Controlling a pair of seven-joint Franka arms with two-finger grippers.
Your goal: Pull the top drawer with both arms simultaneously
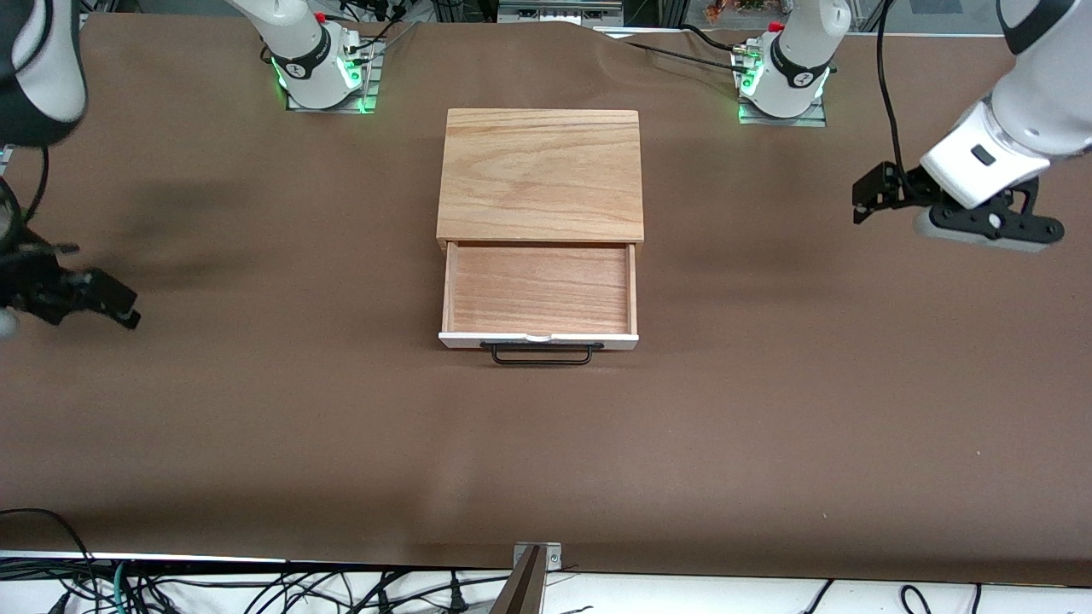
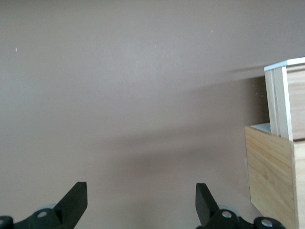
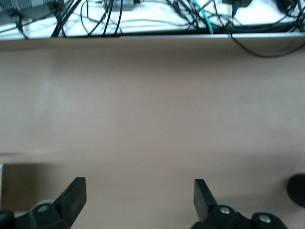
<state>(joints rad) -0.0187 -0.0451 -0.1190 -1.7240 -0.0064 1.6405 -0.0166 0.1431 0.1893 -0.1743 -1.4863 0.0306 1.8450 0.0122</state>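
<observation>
The top drawer (image 1: 540, 290) stands pulled out of the wooden box (image 1: 540, 175) toward the front camera. Its light wood bottom is bare, and its white front panel (image 1: 537, 340) carries a black bar handle (image 1: 541, 354). My left gripper (image 1: 860, 203) is open and empty above the cloth at the left arm's end of the table, well apart from the drawer. In the left wrist view (image 2: 141, 198) the drawer's side (image 2: 285, 102) and the box (image 2: 271, 176) show at the edge. My right gripper (image 1: 130, 309) is open and empty over the cloth at the right arm's end; the right wrist view (image 3: 139, 195) shows only cloth between its fingers.
A brown cloth (image 1: 768, 409) covers the table. The arm bases (image 1: 320, 60) (image 1: 785, 72) stand farther from the front camera than the box. Loose cables (image 3: 143, 14) hang past the table's front edge. A small metal bracket (image 1: 536, 558) sits at that edge.
</observation>
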